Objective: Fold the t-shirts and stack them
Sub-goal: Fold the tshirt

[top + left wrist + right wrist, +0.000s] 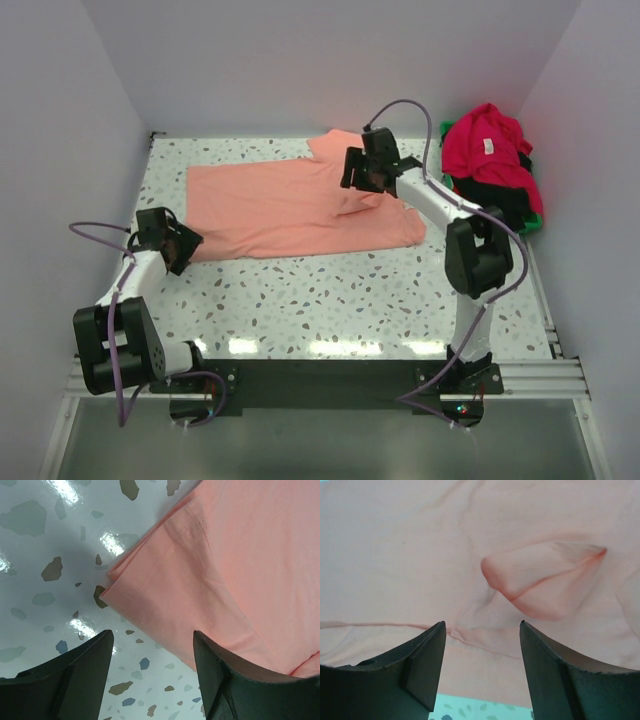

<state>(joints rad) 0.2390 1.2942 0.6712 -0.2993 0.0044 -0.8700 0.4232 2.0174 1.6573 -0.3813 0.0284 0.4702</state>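
Top view: we look down from above and behind the arm bases over the whole table. Left wrist: we sit close over the salmon-pink shirt at its corner. Right wrist: close over a pucker in it. All three share it.

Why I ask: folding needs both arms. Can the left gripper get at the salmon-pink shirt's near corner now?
Probably yes: the left gripper hangs open right at a corner of the salmon-pink t-shirt, with nothing in between.

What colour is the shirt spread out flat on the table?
The shirt is salmon pink, plain with no pattern. It shows best in the top view.
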